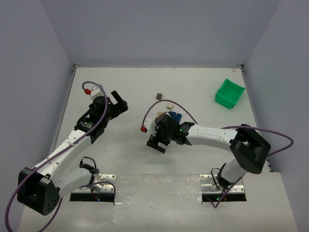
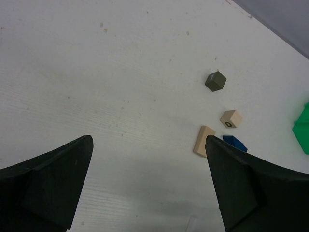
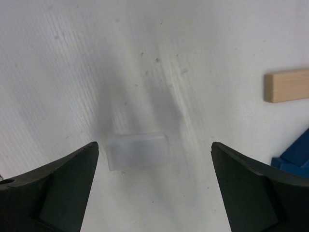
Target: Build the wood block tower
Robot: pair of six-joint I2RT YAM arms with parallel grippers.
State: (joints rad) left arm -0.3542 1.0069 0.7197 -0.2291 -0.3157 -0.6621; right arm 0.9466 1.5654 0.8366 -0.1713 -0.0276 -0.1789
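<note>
1. Wood blocks for the tower (image 1: 169, 104) lay loose on the white table (image 1: 125, 82), in its middle toward the far side, none resting on another as far as the views showed.
2. A dark grey-brown wooden cube (image 2: 215, 81) sat farthest back, apart from the rest.
3. A beige wooden cube with a dark letter on one face (image 2: 231, 118) stood near it, toward the arms.
4. A flat beige wooden plank (image 2: 204, 140) lay nearer again, with a blue wooden piece (image 2: 235, 143) just beside it; whether they touched could not be told.
5. A pale, whitish rectangular block (image 3: 138, 152) lay flat on the table, blurred in the right wrist view, well apart from the plank.
6. The right gripper (image 1: 156, 146) hung over that pale block, jaws spread wide to either side of it, with table showing between each finger and the block.
7. The left gripper (image 1: 120, 103) hovered over bare table left of the blocks, jaws spread wide and holding nothing.
8. A green plastic bin (image 1: 229, 93) stood at the far right of the table, well apart from the blocks.
</note>
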